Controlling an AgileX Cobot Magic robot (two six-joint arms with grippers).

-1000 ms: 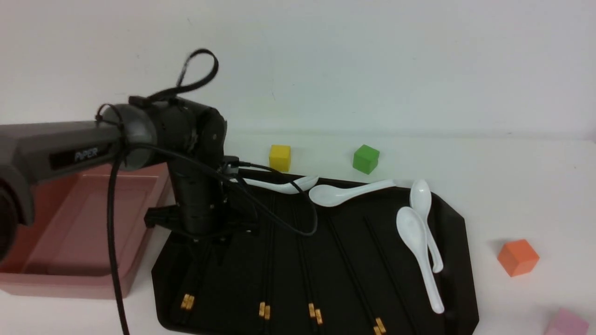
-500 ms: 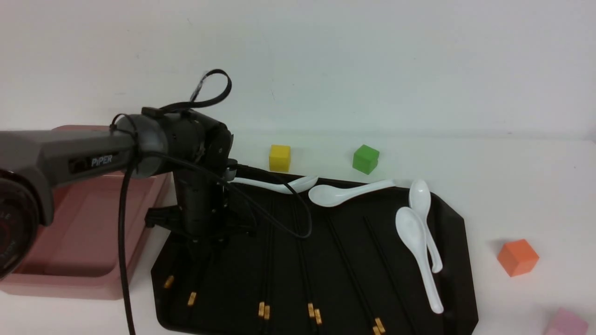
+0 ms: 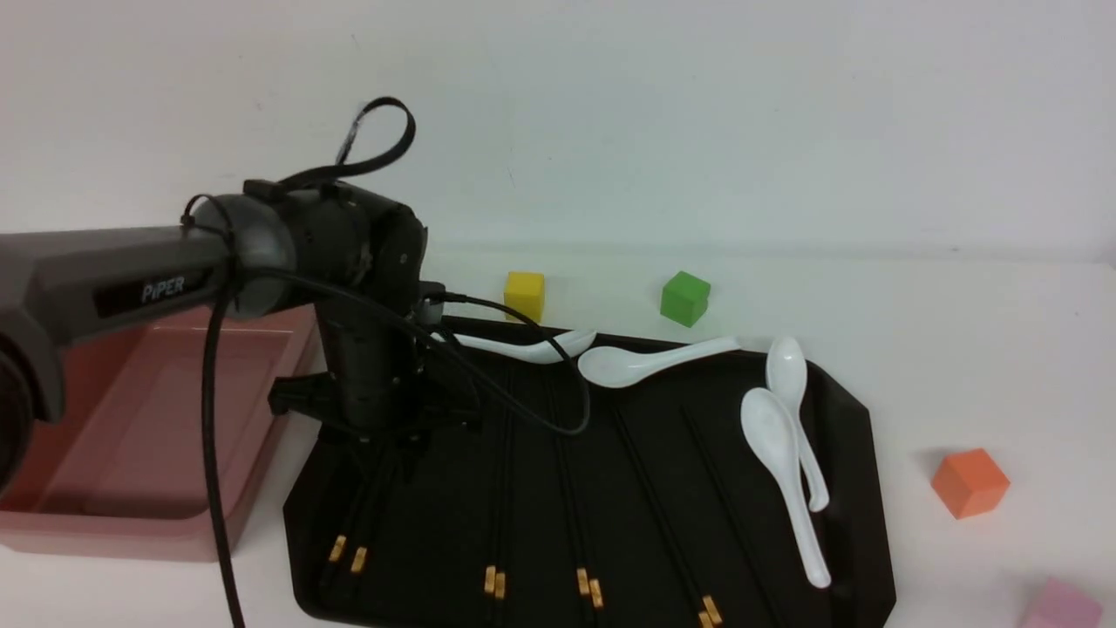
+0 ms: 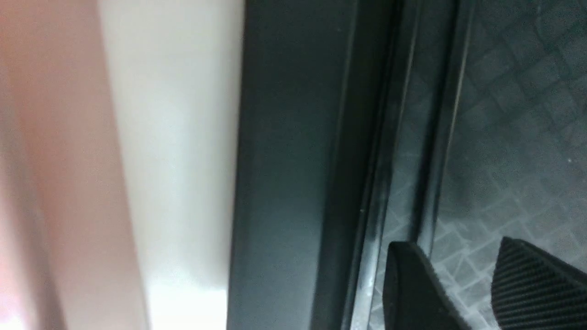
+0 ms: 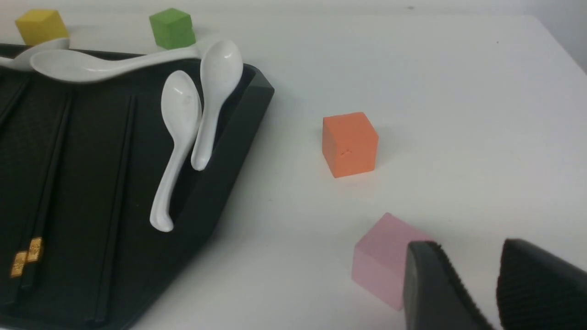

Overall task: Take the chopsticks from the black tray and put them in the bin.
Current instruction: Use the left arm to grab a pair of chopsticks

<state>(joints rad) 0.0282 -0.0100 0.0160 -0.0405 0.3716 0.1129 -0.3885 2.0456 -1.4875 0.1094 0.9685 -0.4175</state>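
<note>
The black tray [image 3: 859, 419] holds several pairs of black chopsticks with gold bands. The leftmost pair [image 3: 349, 541] lies along the tray's left rim, its bands slightly apart. My left gripper [image 3: 384, 449] points down over the far part of that pair. In the left wrist view the gripper [image 4: 456, 245] is open, with bare tray floor in the gap. The two sticks [image 4: 438, 137] run beside and under one finger [image 4: 412, 284], next to the rim [image 4: 284, 160]. The pink bin [image 3: 131, 436] stands left of the tray. My right gripper [image 5: 467, 245] is open and empty above the table.
White spoons [image 3: 780, 462] lie on the tray's right side and far edge [image 3: 645, 359]. More chopstick pairs [image 3: 499, 488] lie mid-tray. Yellow [image 3: 524, 295] and green [image 3: 684, 297] cubes sit behind the tray, orange [image 3: 969, 481] and pink [image 3: 1059, 606] cubes to its right.
My left arm dipped half a second ago and has risen again. The leftmost pair's gold ends spread apart during the dip and now lie closer together, only the left one shifted left of where it began.
</note>
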